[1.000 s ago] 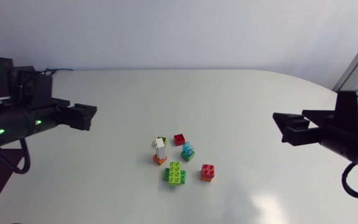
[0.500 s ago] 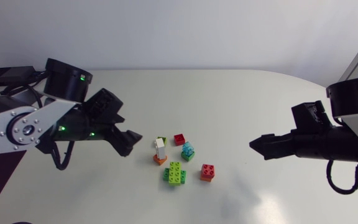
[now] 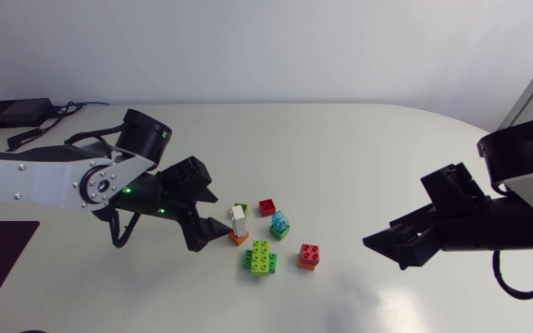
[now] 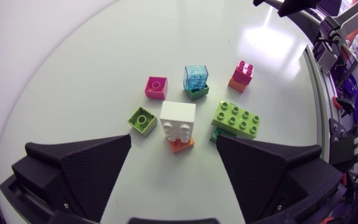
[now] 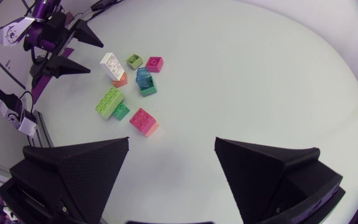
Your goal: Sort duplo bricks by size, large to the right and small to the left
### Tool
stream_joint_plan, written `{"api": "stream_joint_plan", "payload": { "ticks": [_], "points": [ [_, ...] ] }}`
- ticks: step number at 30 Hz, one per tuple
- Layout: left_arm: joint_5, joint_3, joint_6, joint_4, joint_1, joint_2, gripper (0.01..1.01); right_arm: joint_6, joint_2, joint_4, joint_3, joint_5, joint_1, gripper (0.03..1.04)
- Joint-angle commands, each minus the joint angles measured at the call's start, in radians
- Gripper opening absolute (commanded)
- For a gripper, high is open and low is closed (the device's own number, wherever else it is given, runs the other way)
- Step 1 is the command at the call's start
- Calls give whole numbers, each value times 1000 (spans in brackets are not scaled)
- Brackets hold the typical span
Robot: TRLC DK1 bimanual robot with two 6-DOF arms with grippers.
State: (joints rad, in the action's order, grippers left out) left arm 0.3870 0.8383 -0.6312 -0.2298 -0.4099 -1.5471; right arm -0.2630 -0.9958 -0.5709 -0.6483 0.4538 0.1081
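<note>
Duplo bricks (image 3: 266, 233) lie in one loose cluster near the middle of the white table (image 3: 359, 148), none yet set off to either side. At the cluster's left edge a tall white brick (image 4: 178, 118) stands on a small orange brick (image 4: 180, 145), with a small lime brick (image 4: 142, 119) just beside it and a small red brick (image 4: 156, 87) a little further on. Close by, a clear blue brick (image 4: 196, 77) sits on top of a green brick (image 4: 198, 94). The large lime brick (image 4: 236, 118), long and eight-studded, rests tilted over a darker green brick (image 4: 219, 133), and a red square brick (image 4: 242, 73) lies on an orange one at the far side of the group. The left gripper (image 3: 218, 213) hangs low over the table right at the white brick, its fingers spread wide; in the left wrist view the white-and-orange stack sits at the mouth of the gap between them, with neither finger touching it. The right gripper (image 5: 172, 142) is likewise released and holds nothing, hovering well apart from the cluster on the right of the table, with the red square brick the nearest piece ahead of its fingers.
</note>
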Motion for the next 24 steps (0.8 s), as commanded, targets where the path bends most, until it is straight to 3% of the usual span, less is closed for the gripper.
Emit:
{"api": "stream_joint_plan", "payload": {
  "ticks": [1,6,9,12,15,24],
  "points": [
    [18,38,-55,35,6,-59,956,-25,-9,-9,-17,9,8,997],
    [43,77,-67,41,-4,-125,952,-31,-20,-4,-14,8,2,997],
    [46,107,-67,40,-15,-166,902,-41,-20,-4,-14,8,-8,997],
    [52,127,-67,38,-30,-205,708,-48,-17,-4,-8,8,-21,997],
    [56,147,-73,37,-46,-232,274,-64,-14,-4,1,6,-41,997],
    [90,189,-145,-94,-60,-234,141,-136,2,-3,39,34,-153,997]
  ]
}}
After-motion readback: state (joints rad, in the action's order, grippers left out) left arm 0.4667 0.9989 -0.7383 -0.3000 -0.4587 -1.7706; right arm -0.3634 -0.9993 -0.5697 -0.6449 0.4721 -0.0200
